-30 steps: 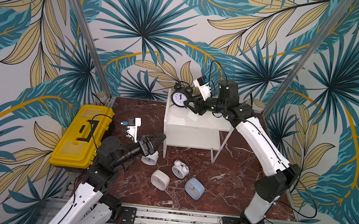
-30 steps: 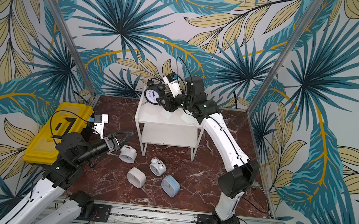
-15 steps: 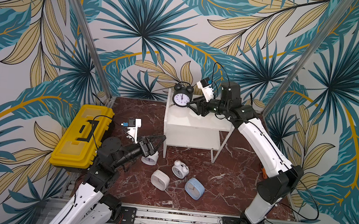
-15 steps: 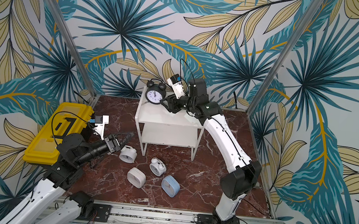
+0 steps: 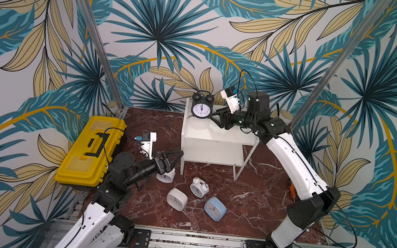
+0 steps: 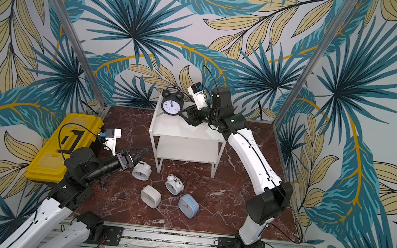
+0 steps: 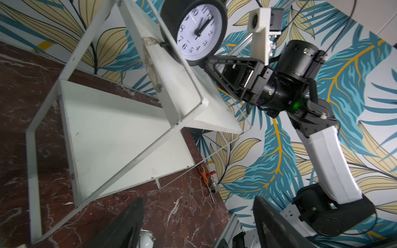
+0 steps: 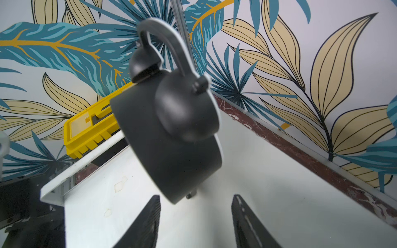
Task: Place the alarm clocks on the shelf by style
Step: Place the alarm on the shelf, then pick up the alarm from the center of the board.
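Black clock (image 5: 201, 107) stands right at the shelf's (image 5: 216, 135) top back-left corner with the right hand (image 5: 214, 114) half-open beside it, so a sloppy pull-back could knock it off, and the wide-open left hand (image 5: 177, 160) by its front leg might jolt things too.

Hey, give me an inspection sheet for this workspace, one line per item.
Surface: red-brown marble tabletop, white-veined.
Job's things: black clock upright on the top board of the shelf, lower board bare; on the tabletop, white bell clock by a shelf leg, second white bell clock, white square clock, light blue square clock.
Clutter: yellow toolbox, closed; orange-handled tool near the right arm.
Grippers: right gripper open beside the black clock; left gripper open over the white bell clock.
Cables: right wrist cable loops above the arm; left wrist cable arcs over the toolbox.
Surroundings: leaf-print walls, metal posts.
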You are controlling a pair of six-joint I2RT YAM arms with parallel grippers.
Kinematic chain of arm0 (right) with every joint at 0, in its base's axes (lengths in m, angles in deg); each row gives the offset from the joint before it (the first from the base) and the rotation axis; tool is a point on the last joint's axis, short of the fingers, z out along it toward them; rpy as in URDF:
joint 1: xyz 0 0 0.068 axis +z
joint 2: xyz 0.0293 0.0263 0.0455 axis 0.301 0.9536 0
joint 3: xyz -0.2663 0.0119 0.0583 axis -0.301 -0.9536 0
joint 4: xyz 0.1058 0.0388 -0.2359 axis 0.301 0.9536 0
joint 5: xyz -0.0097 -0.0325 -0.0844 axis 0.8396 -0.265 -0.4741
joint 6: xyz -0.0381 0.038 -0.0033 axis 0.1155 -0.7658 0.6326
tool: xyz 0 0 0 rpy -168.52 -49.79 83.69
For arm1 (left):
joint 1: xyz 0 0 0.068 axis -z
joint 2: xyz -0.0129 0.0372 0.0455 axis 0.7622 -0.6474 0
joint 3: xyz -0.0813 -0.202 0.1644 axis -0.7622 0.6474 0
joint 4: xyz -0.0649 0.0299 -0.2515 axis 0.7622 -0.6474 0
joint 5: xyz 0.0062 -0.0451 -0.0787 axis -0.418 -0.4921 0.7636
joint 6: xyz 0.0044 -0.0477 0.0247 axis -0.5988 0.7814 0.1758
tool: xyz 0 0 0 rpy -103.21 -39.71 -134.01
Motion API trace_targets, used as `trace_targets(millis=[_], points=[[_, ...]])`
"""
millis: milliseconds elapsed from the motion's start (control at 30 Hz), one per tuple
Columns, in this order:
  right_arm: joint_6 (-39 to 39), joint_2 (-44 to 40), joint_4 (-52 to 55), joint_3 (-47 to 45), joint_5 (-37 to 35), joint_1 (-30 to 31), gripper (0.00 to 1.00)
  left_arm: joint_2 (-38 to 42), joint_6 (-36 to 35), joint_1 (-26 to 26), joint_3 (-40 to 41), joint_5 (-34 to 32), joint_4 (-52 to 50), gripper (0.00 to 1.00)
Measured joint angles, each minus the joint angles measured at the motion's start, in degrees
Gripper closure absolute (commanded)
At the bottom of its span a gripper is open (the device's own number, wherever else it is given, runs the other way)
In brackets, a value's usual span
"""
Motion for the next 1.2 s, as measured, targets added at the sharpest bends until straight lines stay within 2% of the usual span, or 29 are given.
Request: trace_targets(millis=[167, 233, 367, 500, 600, 700, 833, 967, 1200], points=[[-2.38, -12.22, 1.55, -9.14, -3.98, 3.91, 0.44, -0.2, -2.4, 0.0, -3.32, -5.84, -10.36, 0.08], [-3.17, -17.99, 2.23, -12.9, -7.19, 8.52, 0.44, -0.02, -3.43, 0.0, -4.85, -8.39, -13.7, 0.05], [-6.12, -27.3, 3.04, -21.86, -15.17, 19.91, 0.45, 0.92, -5.29, 0.0, -6.56, -13.35, -19.67, 0.11], [-12.94, -32.46, 3.61, -33.51, -24.52, 29.53, 0.46, 0.72, -6.19, 0.0, -8.79, -16.63, -25.97, 0.13], [-18.69, -32.33, 3.69, -40.87, -31.67, 36.06, 0.48, 0.72, -5.75, 0.0, -9.07, -17.62, -29.0, 0.13], [-24.92, -30.51, 3.72, -45.97, -37.64, 39.43, 0.5, 1.44, -4.72, 0.0, -8.94, -18.51, -32.13, 0.14], [-30.6, -28.68, 2.25, -49.66, -43.89, 40.24, 0.49, 3.5, -3.34, 0.0, -8.04, -19.28, -34.84, 0.16], [-32.2, -26.36, 0.04, -49.9, -48.68, 40.22, 0.49, 6.56, -1.03, 0.0, -4.98, -19.32, -35.36, 0.17], [-31.82, -20.33, -3.8, -48.63, -49.42, 39.45, 0.56, 4.5, 2.34, 0.0, 2.34, -18.21, -30.16, 0.21]])
